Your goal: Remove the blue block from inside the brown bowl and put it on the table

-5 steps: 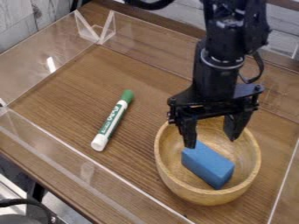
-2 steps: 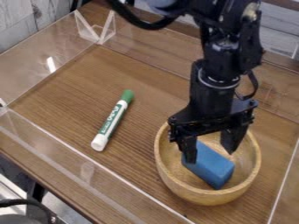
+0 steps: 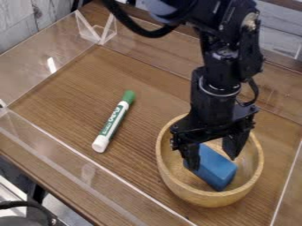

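Straddling matte blue block [image 3: 217, 167], gripper [image 3: 214, 156] open inside grainy brown bowl [image 3: 177, 181].

Bowl [image 3: 179, 184] – pale grained wood; block [image 3: 217, 168] – matte blue; table [image 3: 106, 79] – dark woodgrain.

No text can be read; the print on the marker [image 3: 113, 120] is too small.
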{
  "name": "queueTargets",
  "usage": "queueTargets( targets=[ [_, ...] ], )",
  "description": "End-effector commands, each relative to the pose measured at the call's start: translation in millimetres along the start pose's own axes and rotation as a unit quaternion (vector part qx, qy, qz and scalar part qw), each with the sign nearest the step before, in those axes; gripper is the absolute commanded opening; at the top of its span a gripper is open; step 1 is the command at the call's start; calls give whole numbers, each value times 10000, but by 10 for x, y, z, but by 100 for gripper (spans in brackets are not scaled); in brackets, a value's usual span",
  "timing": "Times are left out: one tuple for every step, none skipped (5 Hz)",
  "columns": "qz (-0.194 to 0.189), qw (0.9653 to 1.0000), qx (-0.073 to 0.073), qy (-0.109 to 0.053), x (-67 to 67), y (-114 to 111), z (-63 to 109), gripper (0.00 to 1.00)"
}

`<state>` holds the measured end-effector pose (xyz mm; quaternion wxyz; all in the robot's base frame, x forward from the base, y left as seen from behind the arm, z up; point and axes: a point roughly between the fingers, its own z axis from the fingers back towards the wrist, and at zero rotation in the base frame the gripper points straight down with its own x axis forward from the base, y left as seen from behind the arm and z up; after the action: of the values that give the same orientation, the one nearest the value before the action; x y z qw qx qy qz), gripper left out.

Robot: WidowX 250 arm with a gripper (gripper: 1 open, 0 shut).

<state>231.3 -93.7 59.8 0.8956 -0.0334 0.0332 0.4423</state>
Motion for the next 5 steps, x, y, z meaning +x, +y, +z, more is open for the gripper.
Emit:
queueTargets(
  targets=[
    [15,9999,-146,-30,-5,-44,58,100],
    [48,9999,-155,-28,-12,-44,55,100],
    [69,9998,-160,-29,-20,-42,56,100],
    [85,9998,-174,-31,-28,-44,69,100],
    [85,9998,-184,-36,-35,-45,89,100]
  ],
)
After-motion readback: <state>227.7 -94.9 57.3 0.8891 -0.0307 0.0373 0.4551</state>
